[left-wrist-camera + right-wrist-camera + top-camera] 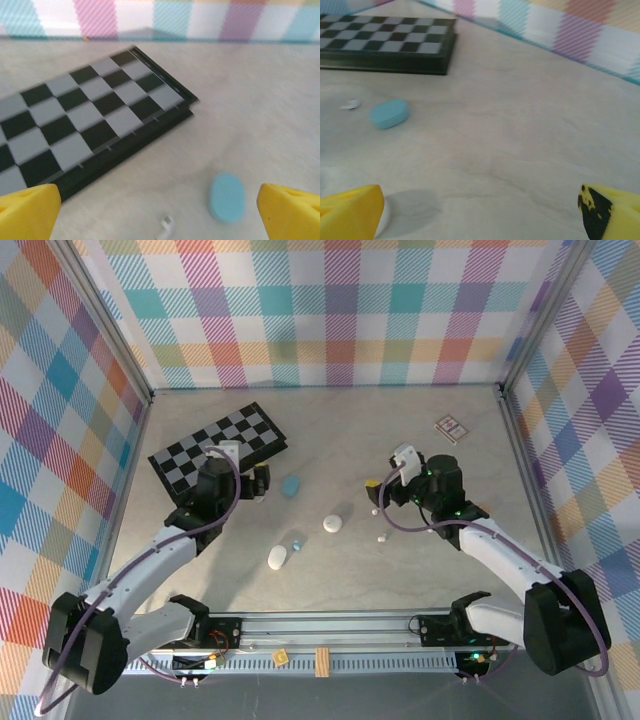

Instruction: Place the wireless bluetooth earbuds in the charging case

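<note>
Hovering, spread wide and empty, near loose earbuds (pixel 381 537)
A white case (pixel 277 558) is lying nearest on the counter (pixel 430 570); the earbuds are sitting by the right gripper (pixel 376 497), and the left gripper (pixel 258 482) is hanging beside a blue case (pixel 291 484). I am judging a straight descent and gentle pinch best. Beyond, a chessboard (pixel 218 445) is lying before plaid walls (pixel 340 310).

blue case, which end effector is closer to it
Left. The left end effector is right beside the blue case; the right end effector is farther off on the opposite side.
</note>
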You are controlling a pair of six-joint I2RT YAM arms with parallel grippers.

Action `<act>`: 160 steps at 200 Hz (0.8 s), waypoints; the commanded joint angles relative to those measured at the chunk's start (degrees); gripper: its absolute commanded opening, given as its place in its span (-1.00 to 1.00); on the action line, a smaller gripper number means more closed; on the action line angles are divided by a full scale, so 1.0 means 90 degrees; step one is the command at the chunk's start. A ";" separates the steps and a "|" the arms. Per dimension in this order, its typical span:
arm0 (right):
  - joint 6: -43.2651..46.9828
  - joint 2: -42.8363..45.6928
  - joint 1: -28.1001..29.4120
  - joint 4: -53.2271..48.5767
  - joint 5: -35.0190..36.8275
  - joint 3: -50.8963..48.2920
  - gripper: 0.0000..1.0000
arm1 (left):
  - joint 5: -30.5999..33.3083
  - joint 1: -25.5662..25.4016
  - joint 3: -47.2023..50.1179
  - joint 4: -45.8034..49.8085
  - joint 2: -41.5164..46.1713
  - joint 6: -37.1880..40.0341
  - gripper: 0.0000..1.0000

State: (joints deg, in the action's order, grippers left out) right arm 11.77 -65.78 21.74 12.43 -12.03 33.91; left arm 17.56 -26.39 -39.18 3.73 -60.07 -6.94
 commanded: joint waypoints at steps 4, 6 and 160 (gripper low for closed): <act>0.0070 -0.0064 0.0075 -0.0195 -0.0482 0.0092 0.98 | 0.0423 -0.0750 -0.0342 0.2459 0.0323 -0.0844 0.99; 0.0055 -0.0067 0.0075 -0.0154 -0.0495 0.0078 0.98 | 0.0427 -0.0801 -0.0351 0.2555 0.0343 -0.0895 0.99; 0.0069 -0.0360 0.0085 -0.0086 -0.0814 -0.0006 0.98 | 0.0086 -0.3396 -0.0120 0.3532 -0.1486 -0.3210 0.74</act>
State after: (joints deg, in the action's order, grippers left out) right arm 11.29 -68.97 22.48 11.90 -17.56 33.91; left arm 20.75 -56.51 -41.25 38.33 -69.95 -35.33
